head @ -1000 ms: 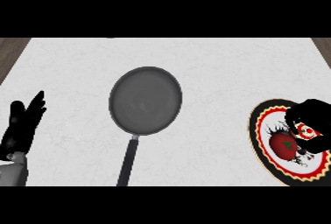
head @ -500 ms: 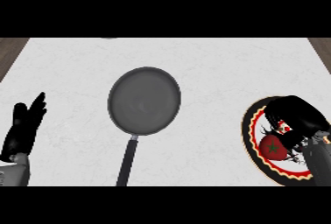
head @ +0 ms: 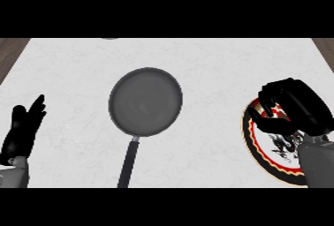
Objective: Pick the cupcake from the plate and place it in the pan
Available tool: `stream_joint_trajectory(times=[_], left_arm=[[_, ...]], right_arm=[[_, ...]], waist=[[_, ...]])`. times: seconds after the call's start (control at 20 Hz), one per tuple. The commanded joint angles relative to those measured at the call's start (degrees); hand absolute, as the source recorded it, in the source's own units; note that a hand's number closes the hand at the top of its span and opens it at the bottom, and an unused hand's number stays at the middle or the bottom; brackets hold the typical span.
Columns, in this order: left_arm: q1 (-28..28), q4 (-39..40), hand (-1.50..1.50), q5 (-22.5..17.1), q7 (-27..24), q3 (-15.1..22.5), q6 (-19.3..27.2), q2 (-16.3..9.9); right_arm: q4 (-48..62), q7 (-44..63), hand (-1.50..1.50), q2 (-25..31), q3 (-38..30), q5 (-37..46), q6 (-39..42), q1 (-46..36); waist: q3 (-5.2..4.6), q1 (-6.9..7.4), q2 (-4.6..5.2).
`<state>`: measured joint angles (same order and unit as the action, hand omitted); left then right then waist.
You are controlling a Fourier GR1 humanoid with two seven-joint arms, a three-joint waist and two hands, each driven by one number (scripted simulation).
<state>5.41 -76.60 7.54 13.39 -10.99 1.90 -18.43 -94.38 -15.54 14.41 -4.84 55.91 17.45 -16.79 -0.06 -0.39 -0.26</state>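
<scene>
nearest, at the lower left edge, the left hand (head: 23,130) is resting released, fingers straight and pointing up, taking no part. at the lower right, the right forearm is coming in over the plate (head: 257,145), a round plate with a dark patterned rim and a red and black design, lying on the white worktop (head: 209,66). above the plate's upper part the right hand (head: 290,110) is curling its fingers and thumb inward as if closing round something; the cupcake itself is not showing, so it is either hidden inside that curl or under the hand, and it is not possible to tell which, nor whether it is off the plate yet. judging from this, the picking step is under way or just done, and the carry and the placing are left.

farther in, left of the plate and well apart from it, the pan (head: 145,107) is lying with nothing in it, its dark handle (head: 128,163) pointing toward the near edge. nothing is standing on the worktop between plate and pan, so the way across looks open. a small dark thing at the far edge is too cut off to name.
</scene>
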Motion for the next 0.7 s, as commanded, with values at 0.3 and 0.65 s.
stream_joint_trajectory(times=[0.3,0.65], left_arm=[[3.4,3.8,0.00,0.3,-0.3,-1.3,-0.9,-0.6],[2.1,-0.1,0.00,1.3,1.1,0.3,-0.2,1.1]], right_arm=[[-4.0,13.4,1.50,-11.1,4.8,-2.9,4.2,-8.4],[13.9,24.4,1.50,-14.3,13.3,-8.7,-9.4,-19.9]], waist=[[0.04,0.48,0.25],[0.06,1.51,0.40]])
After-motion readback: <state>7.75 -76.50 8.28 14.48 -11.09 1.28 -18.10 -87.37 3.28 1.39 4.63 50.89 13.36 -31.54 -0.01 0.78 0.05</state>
